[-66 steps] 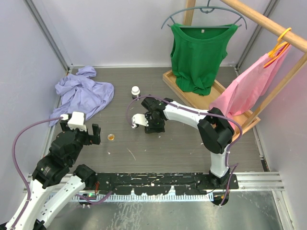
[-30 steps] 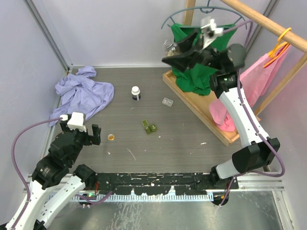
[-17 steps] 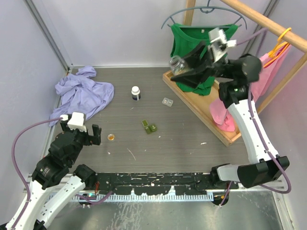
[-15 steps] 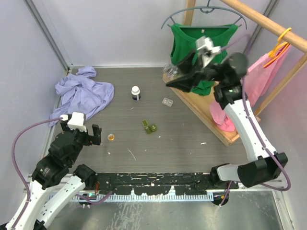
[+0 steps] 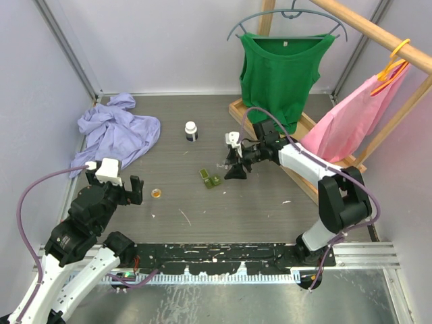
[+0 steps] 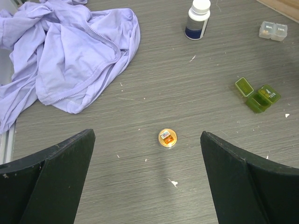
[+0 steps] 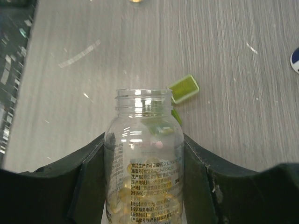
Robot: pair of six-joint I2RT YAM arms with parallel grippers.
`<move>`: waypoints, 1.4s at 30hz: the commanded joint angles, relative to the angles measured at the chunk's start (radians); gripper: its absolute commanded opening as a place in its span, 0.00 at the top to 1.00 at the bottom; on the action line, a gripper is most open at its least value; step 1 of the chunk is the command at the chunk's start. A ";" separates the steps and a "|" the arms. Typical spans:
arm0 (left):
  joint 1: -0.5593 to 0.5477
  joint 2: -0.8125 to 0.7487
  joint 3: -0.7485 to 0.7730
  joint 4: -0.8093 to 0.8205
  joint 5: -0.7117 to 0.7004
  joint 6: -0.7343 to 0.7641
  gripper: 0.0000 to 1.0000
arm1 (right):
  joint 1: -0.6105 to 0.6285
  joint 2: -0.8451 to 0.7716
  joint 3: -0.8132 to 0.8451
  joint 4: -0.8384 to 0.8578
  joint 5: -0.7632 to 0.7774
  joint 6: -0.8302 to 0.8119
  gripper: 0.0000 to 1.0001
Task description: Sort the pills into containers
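Note:
The olive green case [image 5: 210, 179] lies open mid-table; it also shows in the left wrist view [image 6: 257, 94] and behind the bottle in the right wrist view [image 7: 183, 88]. The clear case [image 6: 273, 31] lies farther back; in the top view my right wrist hides it. My right gripper [image 5: 233, 167] is shut on an uncapped clear pill bottle [image 7: 144, 158] holding yellow capsules and a pink pill, its mouth just right of the green case. My left gripper [image 5: 132, 189] hangs open and empty [image 6: 145, 140] above a small gold cap [image 6: 167, 138].
A white pill bottle with a dark label [image 5: 191, 130] stands at the back. A lilac garment [image 5: 118, 131] lies back left. A wooden rack base [image 5: 307, 128] with a green top [image 5: 280, 74] and a pink garment [image 5: 351, 121] fills the right.
My right arm has swung down from high by the hanger to the table, carrying the clear bottle to beside the green case. The left arm has not moved.

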 commanded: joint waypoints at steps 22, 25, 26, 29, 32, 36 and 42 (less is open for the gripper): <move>0.004 0.014 -0.001 0.067 0.032 0.011 0.02 | 0.127 0.216 0.125 -0.103 0.370 -0.390 0.98; 0.005 0.014 -0.001 0.068 0.033 0.011 0.02 | 0.142 0.229 0.138 -0.112 0.407 -0.396 0.98; 0.005 0.013 -0.001 0.067 0.032 0.011 0.02 | 0.148 0.231 0.141 -0.112 0.420 -0.396 0.98; 0.004 0.012 -0.001 0.068 0.033 0.011 0.02 | 0.165 0.238 0.148 -0.122 0.450 -0.402 0.98; 0.005 0.010 -0.001 0.068 0.034 0.011 0.02 | 0.178 0.241 0.161 -0.133 0.472 -0.405 0.98; 0.005 0.008 -0.002 0.067 0.034 0.011 0.02 | 0.188 0.247 0.181 -0.153 0.490 -0.410 0.99; 0.006 0.007 -0.001 0.067 0.035 0.011 0.02 | 0.210 0.250 0.186 -0.161 0.533 -0.413 0.99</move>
